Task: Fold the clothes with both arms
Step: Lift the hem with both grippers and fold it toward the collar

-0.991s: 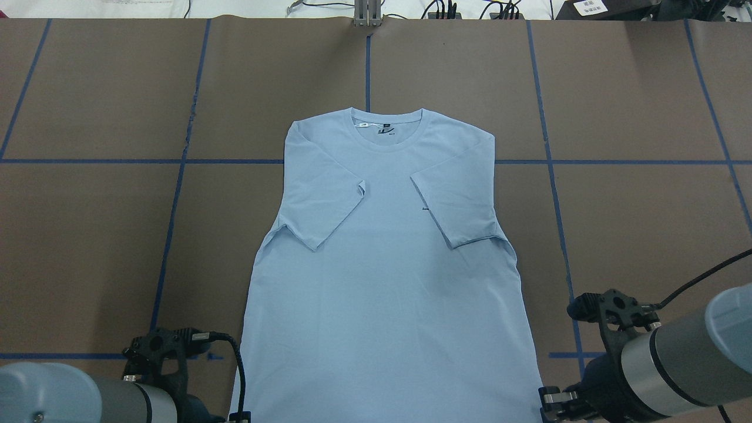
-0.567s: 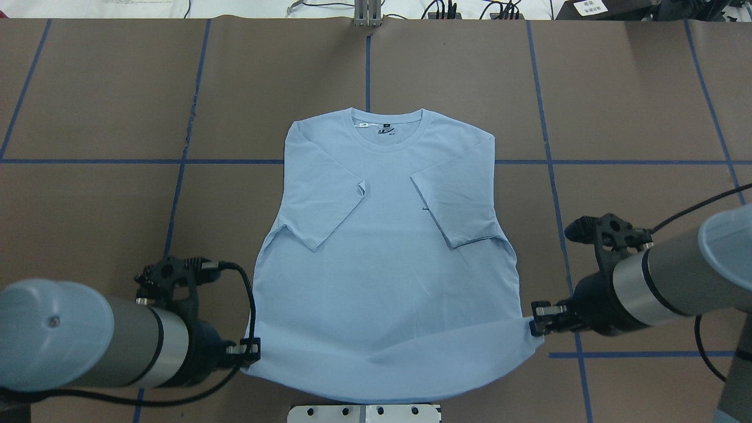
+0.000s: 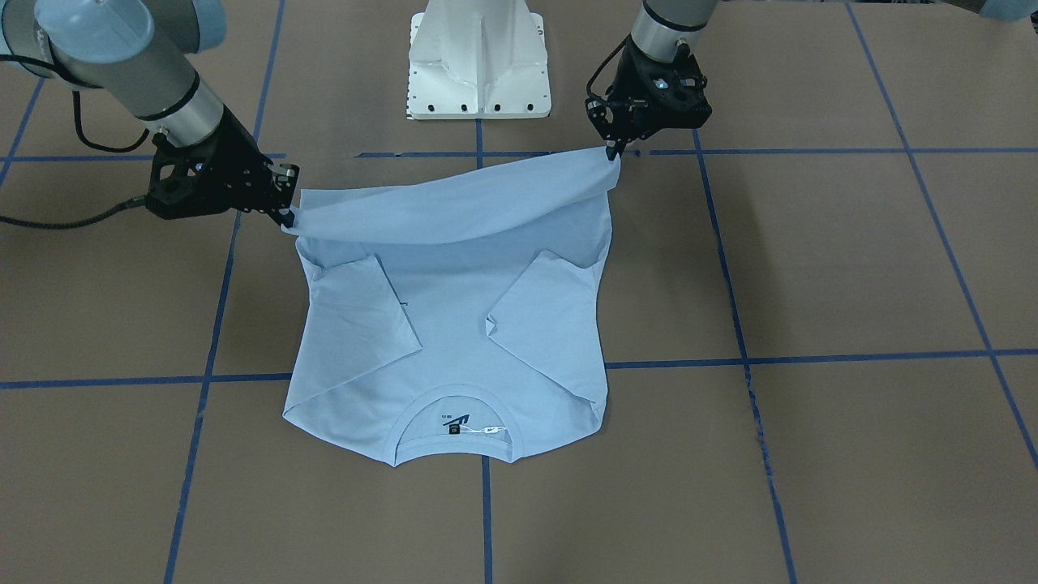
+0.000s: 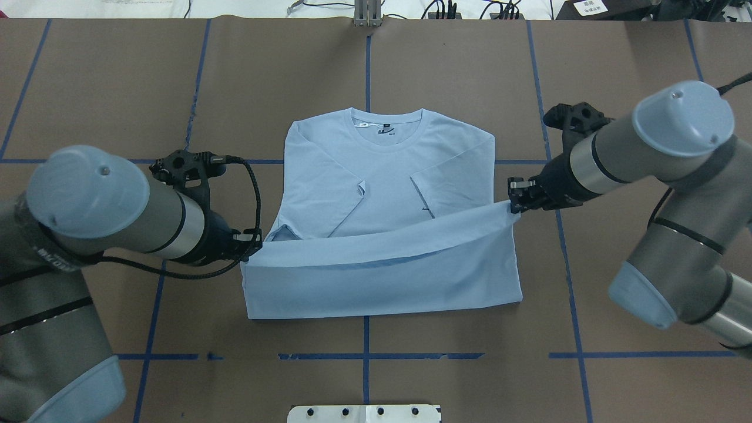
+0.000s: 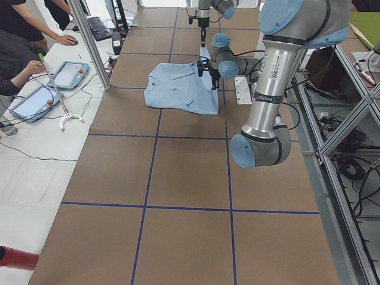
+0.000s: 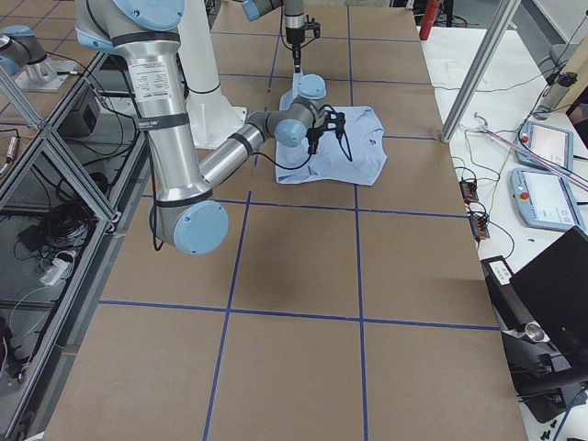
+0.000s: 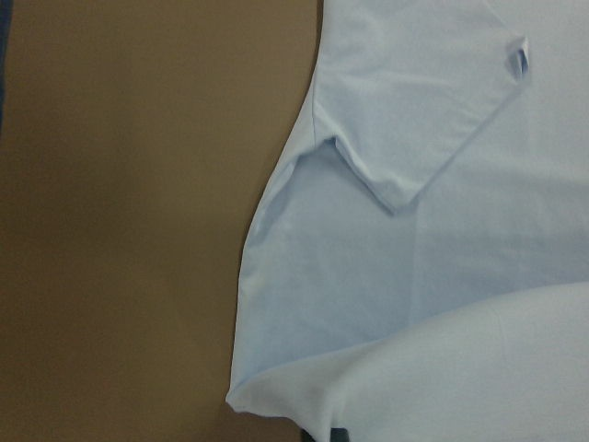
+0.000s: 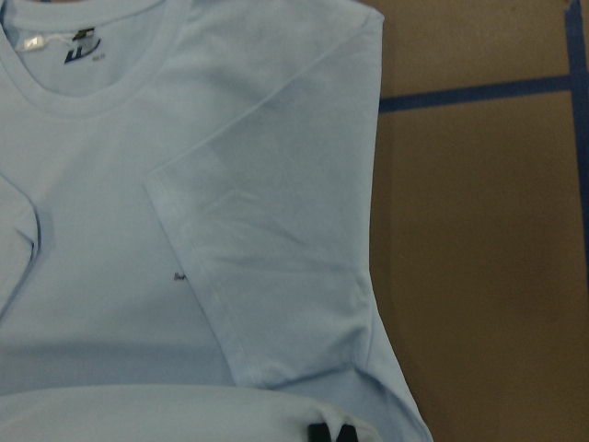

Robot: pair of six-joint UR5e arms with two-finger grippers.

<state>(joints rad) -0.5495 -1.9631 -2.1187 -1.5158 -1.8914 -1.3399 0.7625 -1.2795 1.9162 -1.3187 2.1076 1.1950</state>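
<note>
The light blue T-shirt point(image 4: 382, 164) lies face up on the brown table, collar away from me, both sleeves folded in over the chest. Its bottom hem point(image 4: 382, 252) is lifted and hangs in a band over the lower body. My left gripper point(image 4: 251, 248) is shut on the hem's left corner, and my right gripper point(image 4: 518, 202) is shut on the right corner. In the front-facing view the T-shirt point(image 3: 454, 324) shows the raised hem stretched between the left gripper point(image 3: 612, 152) and the right gripper point(image 3: 288, 217). The right wrist view shows the T-shirt's point(image 8: 184, 230) neck label and folded sleeve.
The white pedestal base point(image 3: 478, 65) stands at my near table edge. Blue tape lines point(image 4: 367, 64) grid the brown cover. A side bench with tablets point(image 5: 68, 74) and people's hands lies beyond the far edge, next to a metal post point(image 5: 89, 41).
Both grippers have carried the hem away from me toward the collar. The shirt's lower part now doubles over itself, and the arms reach further across the table.
</note>
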